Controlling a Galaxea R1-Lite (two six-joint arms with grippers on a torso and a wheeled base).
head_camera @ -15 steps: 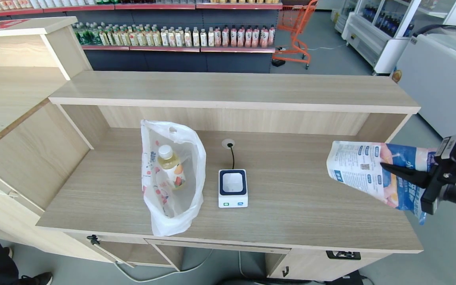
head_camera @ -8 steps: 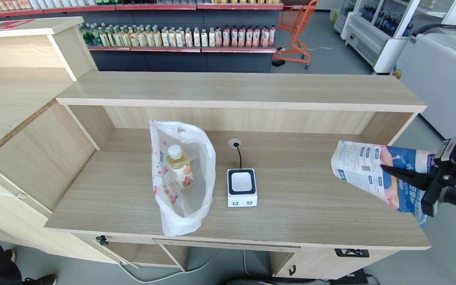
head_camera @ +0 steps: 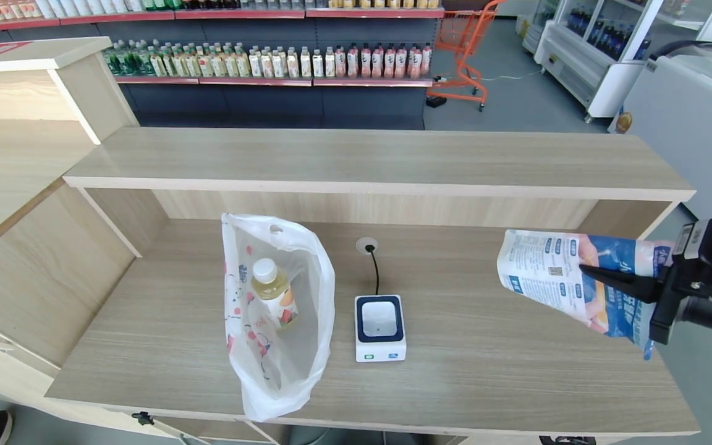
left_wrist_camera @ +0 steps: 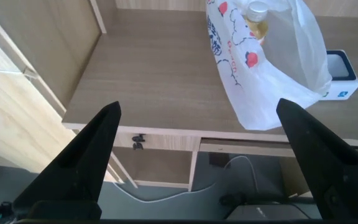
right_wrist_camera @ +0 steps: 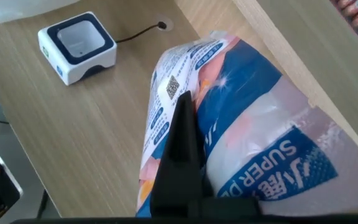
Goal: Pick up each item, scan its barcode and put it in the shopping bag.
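Right gripper (head_camera: 589,272) clamps the blue-and-white pouch (head_camera: 538,269) above the counter (head_camera: 486,364), right of the scanner (head_camera: 380,327).

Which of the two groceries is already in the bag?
The white-capped drink bottle: it stands inside the shopping bag. The blue and white packet is outside it, held in the right hand.

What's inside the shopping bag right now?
One bottle with a white cap, roughly upright in the bag. The bag's bottom is hidden by folded plastic, so anything lying there cannot be seen.
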